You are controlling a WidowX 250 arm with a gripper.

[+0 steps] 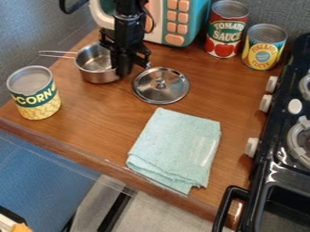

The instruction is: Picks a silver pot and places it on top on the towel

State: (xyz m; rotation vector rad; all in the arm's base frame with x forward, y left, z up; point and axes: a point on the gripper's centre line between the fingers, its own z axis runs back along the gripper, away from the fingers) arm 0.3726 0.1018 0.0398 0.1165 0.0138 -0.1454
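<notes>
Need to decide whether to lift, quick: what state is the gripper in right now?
Gripper: at the silver pot's rim, on the side by the lid; closed; holding the pot or not can't be told.

Cannot see fully the right side of the silver pot [97,72], behind the black gripper [130,68]. See only partly the arm [128,20] and teal appliance [196,22], cut at top, and the stove [272,140], cut at right. Cannot recognise the lower-left corner object [8,223].
</notes>
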